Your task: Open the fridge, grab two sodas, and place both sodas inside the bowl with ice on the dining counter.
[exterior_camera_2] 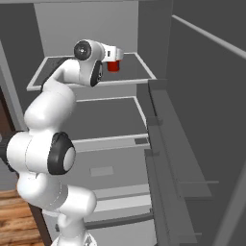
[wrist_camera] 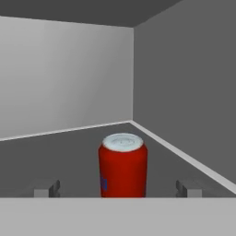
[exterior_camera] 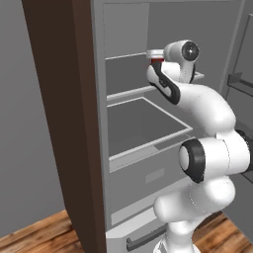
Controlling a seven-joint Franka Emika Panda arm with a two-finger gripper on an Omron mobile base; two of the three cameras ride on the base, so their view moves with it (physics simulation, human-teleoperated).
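The fridge stands open, smooth matte grey shelves inside; on the upper shelf sits a glossy red can, cylindrical, silver-topped, upright about midway back, right of centre; gripper wide apart, both fingertips still short of it.

Red can stands upright on open fridge's upper shelf.

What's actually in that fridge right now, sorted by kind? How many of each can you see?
Red soda cans: 1, the red can standing upright on the upper shelf, ahead of the open gripper fingertips.
Shelves in the fridge: 2 in sight, the upper shelf and the lower shelf.
Bottles: 0 in sight.
Total: 3 things.
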